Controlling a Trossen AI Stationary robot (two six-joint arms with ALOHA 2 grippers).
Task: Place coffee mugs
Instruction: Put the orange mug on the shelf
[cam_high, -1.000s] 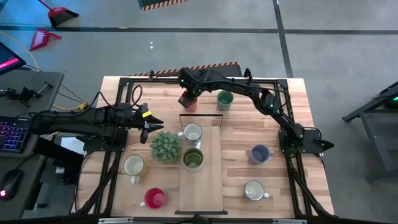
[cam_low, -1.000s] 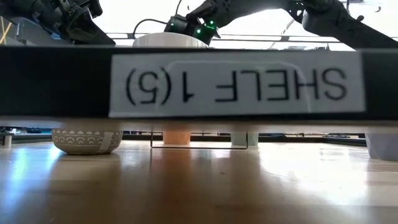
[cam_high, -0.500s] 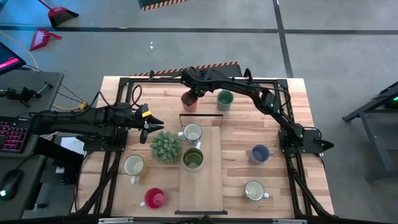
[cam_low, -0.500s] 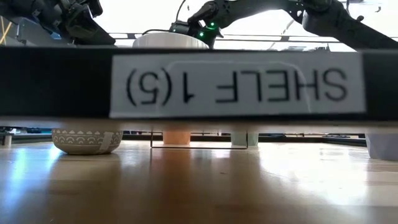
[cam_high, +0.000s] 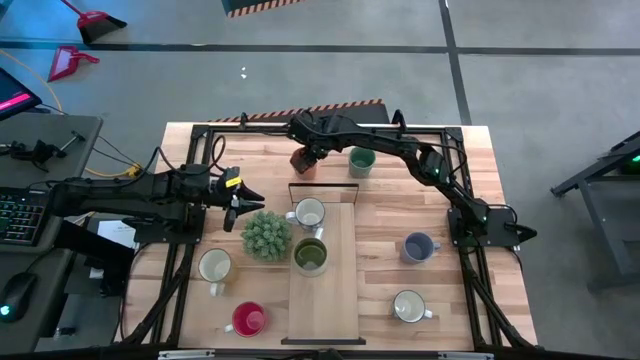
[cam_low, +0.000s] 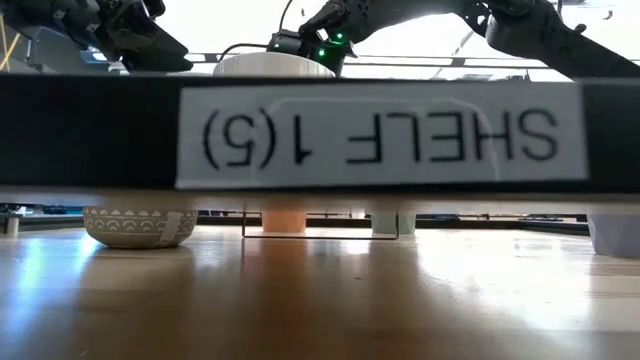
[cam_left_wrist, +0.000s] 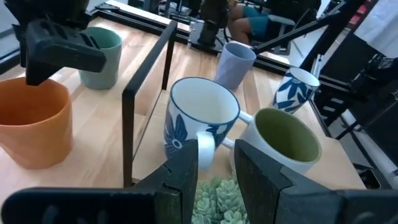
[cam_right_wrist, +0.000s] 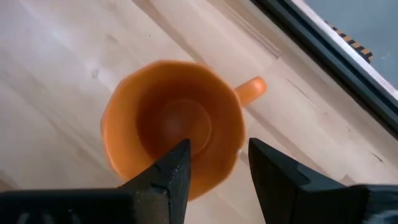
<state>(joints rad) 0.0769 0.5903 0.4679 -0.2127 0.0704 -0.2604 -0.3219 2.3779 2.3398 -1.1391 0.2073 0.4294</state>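
An orange mug (cam_right_wrist: 168, 127) stands upright on the table near its far edge (cam_high: 302, 163), handle (cam_right_wrist: 252, 89) on its side. My right gripper (cam_right_wrist: 217, 155) hangs open just above it, pointing steeply down. One finger is over the mug's inside and the other outside its rim; I see no touch. My left gripper (cam_high: 240, 203) waits open at the left by the spiky plant (cam_high: 266, 234), with nothing between its fingers (cam_left_wrist: 216, 165). A patterned white mug (cam_high: 309, 213) and an olive mug (cam_high: 310, 255) stand on the wooden shelf board (cam_high: 340, 295).
A teal mug (cam_high: 361, 158) stands right of the orange one. A blue-grey mug (cam_high: 418, 246) and a white mug (cam_high: 408, 306) with a blue leaf pattern are at the right. A cream mug (cam_high: 214, 266) and a red mug (cam_high: 248, 319) are at the near left. A black wire frame (cam_high: 322, 185) edges the shelf.
My right gripper has stayed over the orange mug and rolled about its own axis, tipping a little; its fingers have stayed open. The mug has not moved.
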